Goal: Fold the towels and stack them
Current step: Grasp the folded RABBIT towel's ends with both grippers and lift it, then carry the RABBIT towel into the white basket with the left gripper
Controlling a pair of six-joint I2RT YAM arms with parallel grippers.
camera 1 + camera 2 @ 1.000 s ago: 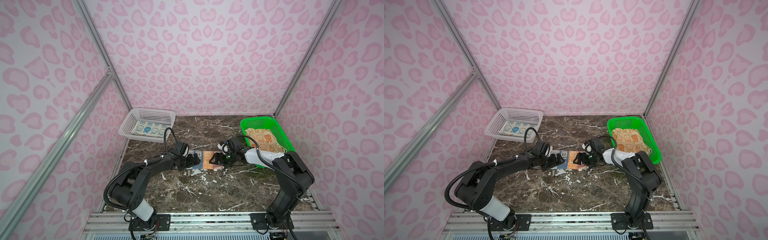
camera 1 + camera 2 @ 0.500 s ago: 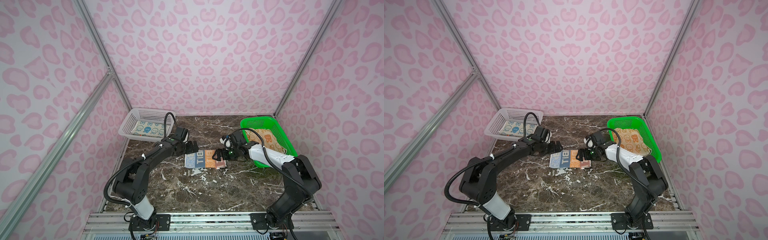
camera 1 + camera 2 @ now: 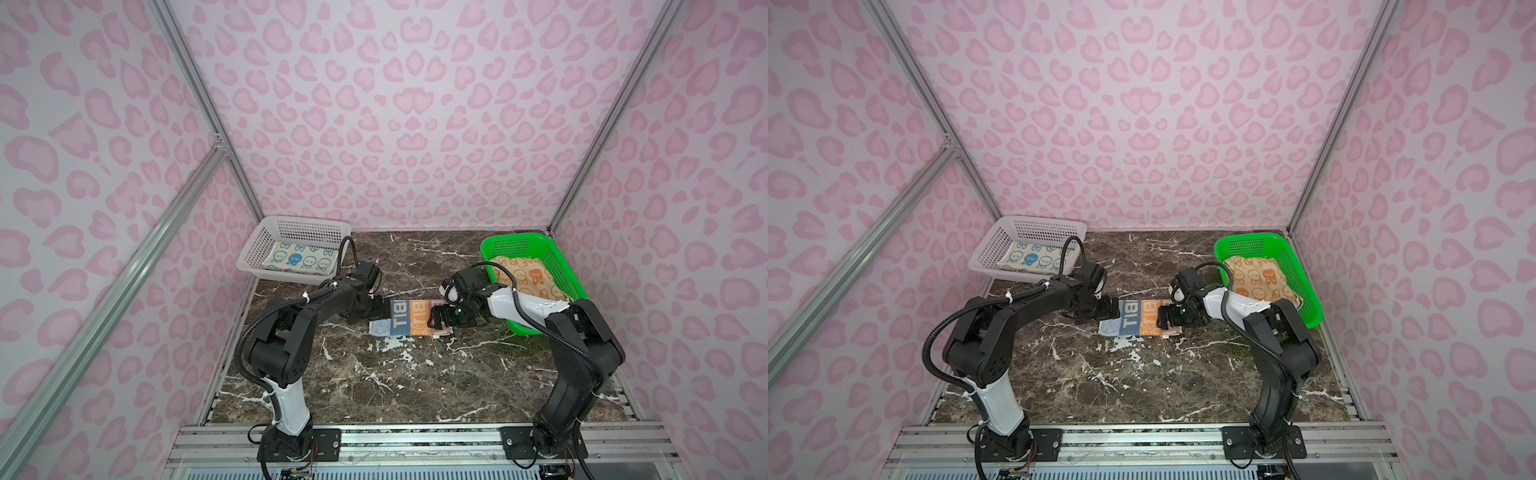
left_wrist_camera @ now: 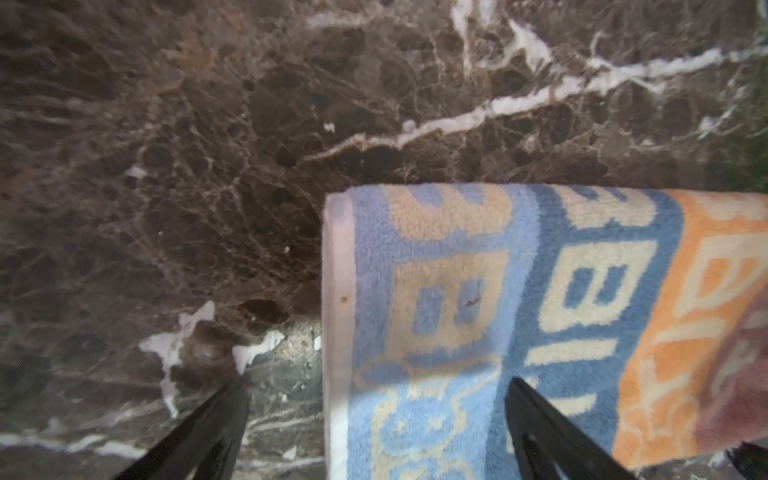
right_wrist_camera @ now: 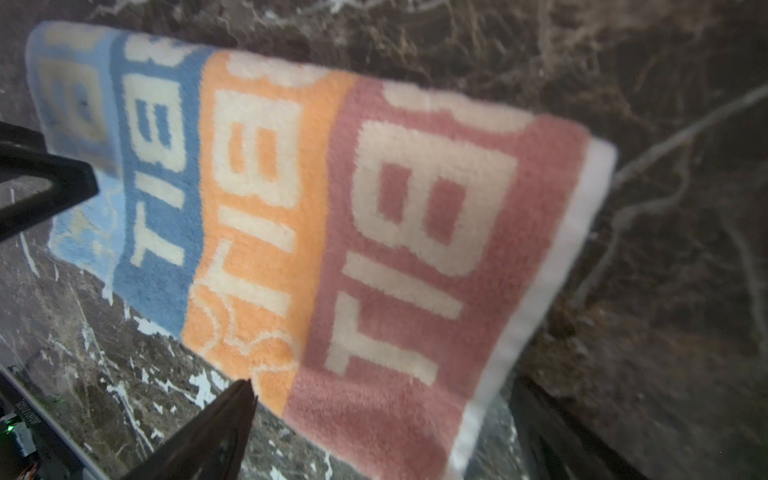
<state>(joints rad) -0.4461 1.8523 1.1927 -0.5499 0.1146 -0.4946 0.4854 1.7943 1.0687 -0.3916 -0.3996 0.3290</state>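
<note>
The dark marble tabletop (image 3: 374, 386) fills the floor of the pink-patterned booth; the left arm (image 3: 291, 332) and right arm (image 3: 577, 336) rise from the near rail, bend at the elbow and reach low toward the middle, facing each other. At the far left stands a white basket (image 3: 255, 253) with a blue-print towel (image 3: 301, 259) lying flat inside; at the far right a green basket (image 3: 559, 266) holds an orange-print towel (image 3: 525, 274), somewhat rumpled; the right arm's forearm passes just in front of this basket.

Between the baskets, on the bare tabletop, the striped towel (image 3: 409, 318) lies as an oblong band, apparently folded; in both top views its blocks run light blue, darker blue, orange and pink from left to right, with cream letters across them. The left gripper (image 3: 376, 309) sits at its light-blue end and the right gripper (image 3: 438, 319) at its pink end; both have jaws spread wide and hold nothing.

In the left wrist view the left gripper (image 4: 374, 419) straddles the white-hemmed edge, one of its fingers (image 4: 548, 432) over the cloth, the other over bare marble; in the right wrist view the pink end lies between the right gripper's (image 5: 382, 419) two prongs. Whether any fingertip presses the cloth cannot be told.
</note>
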